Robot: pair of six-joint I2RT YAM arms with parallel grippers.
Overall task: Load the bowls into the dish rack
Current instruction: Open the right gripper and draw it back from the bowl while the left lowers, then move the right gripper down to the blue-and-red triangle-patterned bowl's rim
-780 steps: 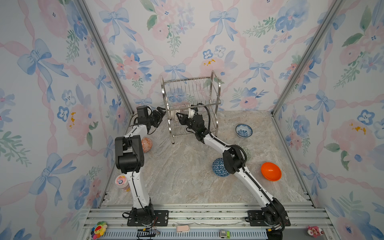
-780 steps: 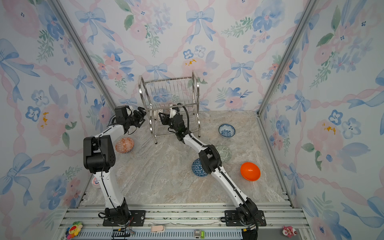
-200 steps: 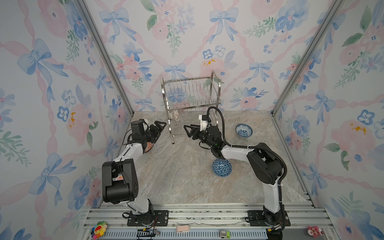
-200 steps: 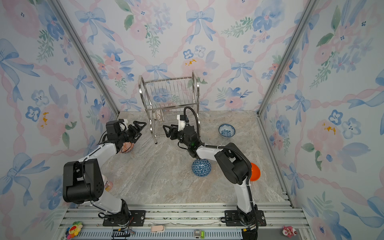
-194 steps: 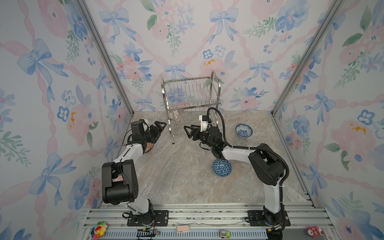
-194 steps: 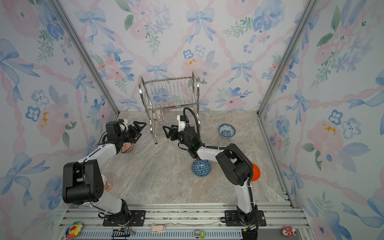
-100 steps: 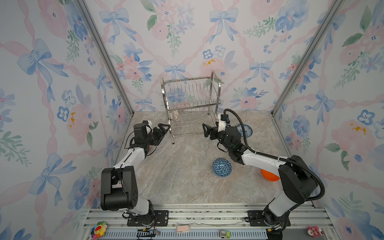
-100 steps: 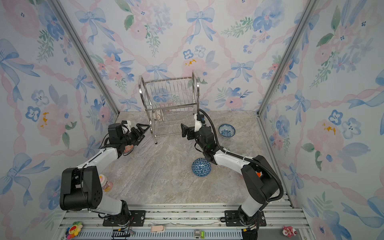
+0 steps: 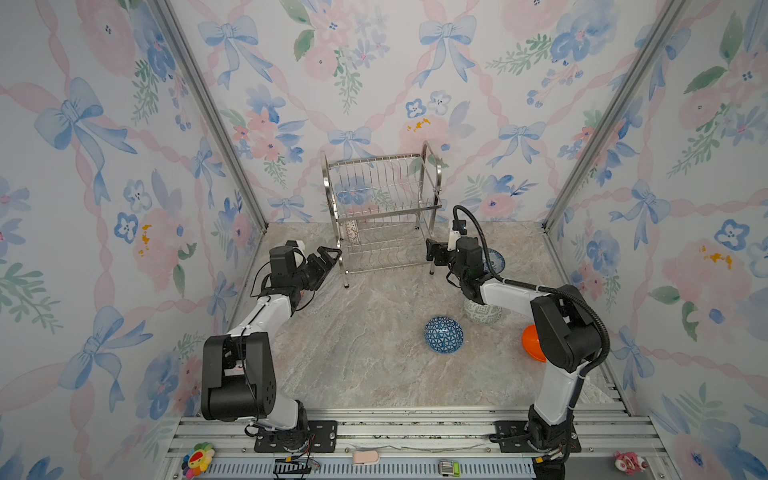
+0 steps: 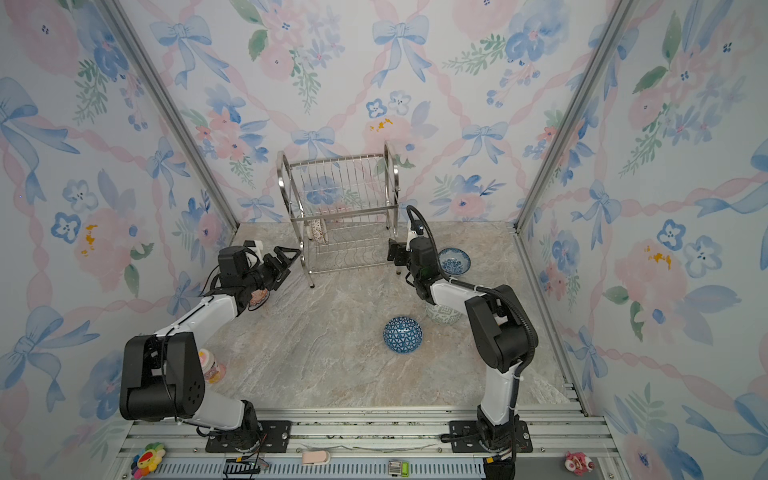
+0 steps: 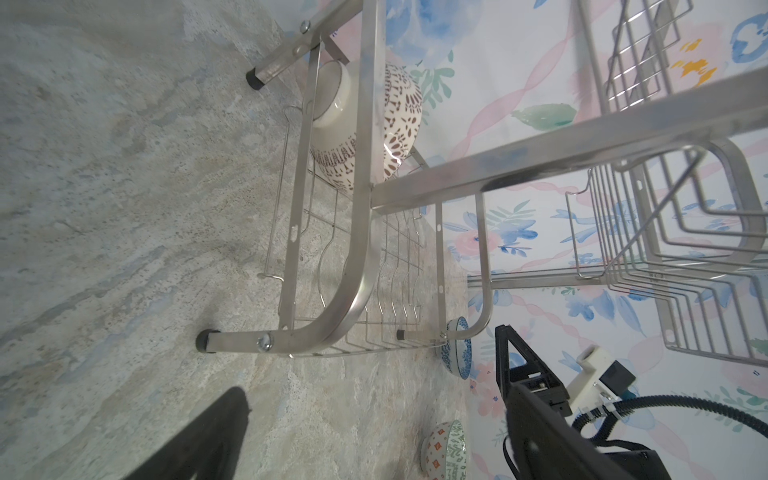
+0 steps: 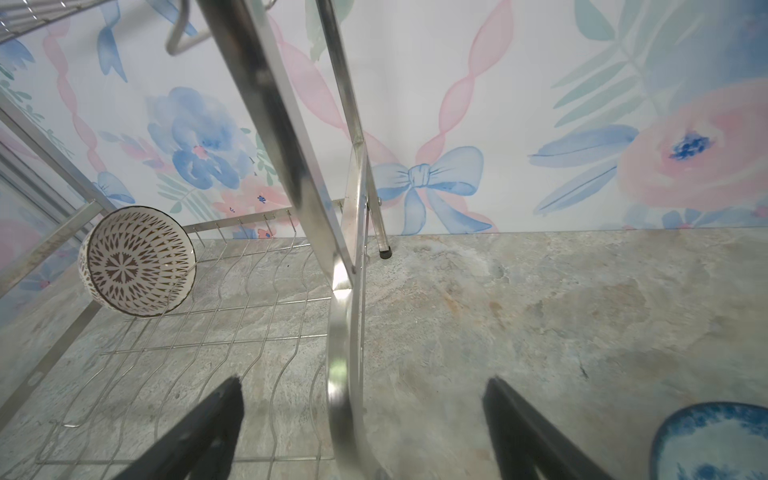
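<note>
The dish rack (image 9: 384, 214) (image 10: 338, 216) stands at the back. One white bowl with dark lattice (image 9: 352, 231) (image 10: 318, 231) (image 11: 401, 112) (image 12: 137, 259) leans on edge in its lower tier. My left gripper (image 9: 329, 259) (image 10: 286, 259) (image 11: 370, 365) is open and empty by the rack's front left leg. My right gripper (image 9: 432, 251) (image 10: 395, 253) (image 12: 363, 382) is open at the front right leg, which shows between its fingers. On the floor lie a blue-white bowl (image 9: 495, 259) (image 12: 715, 444), a grey-green bowl (image 9: 482, 312) (image 11: 446, 451), an overturned blue lattice bowl (image 9: 443, 334) and an orange bowl (image 9: 530, 344), half hidden by the right arm.
An orange-red patterned bowl (image 10: 259, 297) lies under my left forearm. A small pink cup (image 10: 211, 366) stands by the left wall. Toys (image 9: 197, 457) (image 9: 629, 462) sit on the front rail. Flowered walls close in the floor on three sides.
My right gripper has drawn back from the front of the rack to its right leg, now open. My left gripper has edged back to the rack's left leg. The white bowl stays in the rack.
</note>
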